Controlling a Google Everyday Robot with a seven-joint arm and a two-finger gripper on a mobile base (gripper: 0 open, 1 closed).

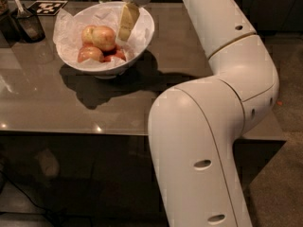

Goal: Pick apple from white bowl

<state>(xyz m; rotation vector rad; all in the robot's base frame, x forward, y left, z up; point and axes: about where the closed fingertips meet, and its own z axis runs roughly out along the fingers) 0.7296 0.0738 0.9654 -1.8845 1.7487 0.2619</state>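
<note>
golden apple (104,37) in white bowl (142,45), just beside end effector (124,35) w/in rim.

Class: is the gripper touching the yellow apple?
Cannot tell. Camera view: gripper hangs close beside the apple over the white bowl; neither gap nor contact shows.

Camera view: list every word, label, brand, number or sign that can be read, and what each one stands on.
No readable words, brands or numbers anywhere.
Only sign: a black-and-white patterned marker lying flat on the table to the left of the white bowl; it shows blocks, not letters.
The tool, hanging over the bowl just right of the apple, bears no visible marking.
</note>
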